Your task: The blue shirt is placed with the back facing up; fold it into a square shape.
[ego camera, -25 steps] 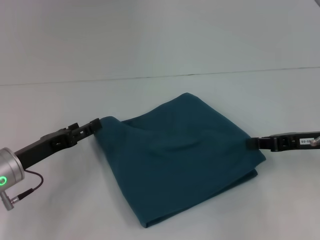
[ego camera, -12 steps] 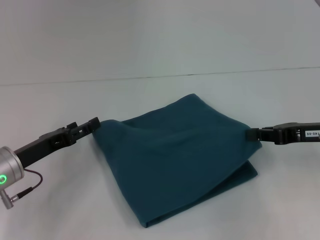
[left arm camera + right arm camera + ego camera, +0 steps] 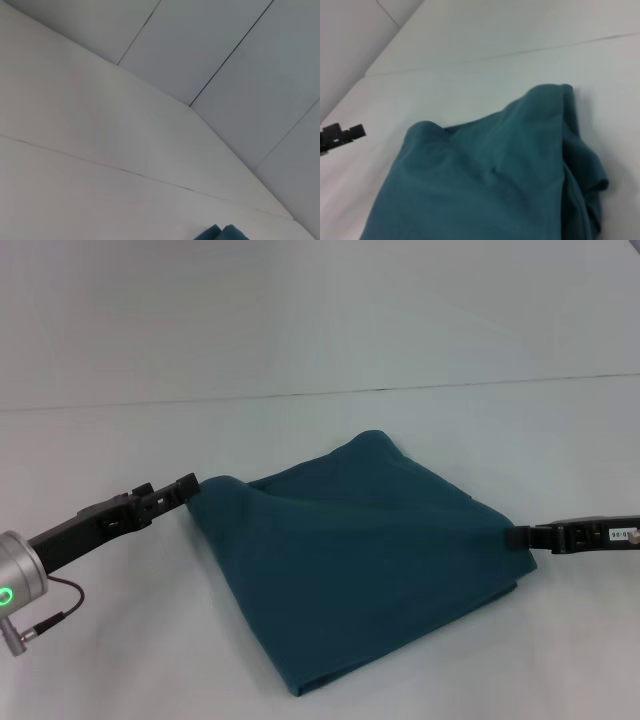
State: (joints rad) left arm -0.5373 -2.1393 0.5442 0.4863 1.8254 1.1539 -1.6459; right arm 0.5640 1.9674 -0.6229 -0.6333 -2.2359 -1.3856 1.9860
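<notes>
Head view: the blue shirt (image 3: 360,560) lies folded on the white table (image 3: 120,660), close to a square with its corners pointing out. The left gripper (image 3: 186,486) sits just beside the shirt's left corner. The right gripper (image 3: 516,536) is at the shirt's right corner. The left one is open and the right one is pinching the cloth.

Left wrist view: only a tiny tip of the shirt (image 3: 220,233) shows against the table.

Right wrist view: the shirt (image 3: 485,175) looks soft and floppy, with puffy layers. It will sag and slide, so corners and edges are best to grab.
</notes>
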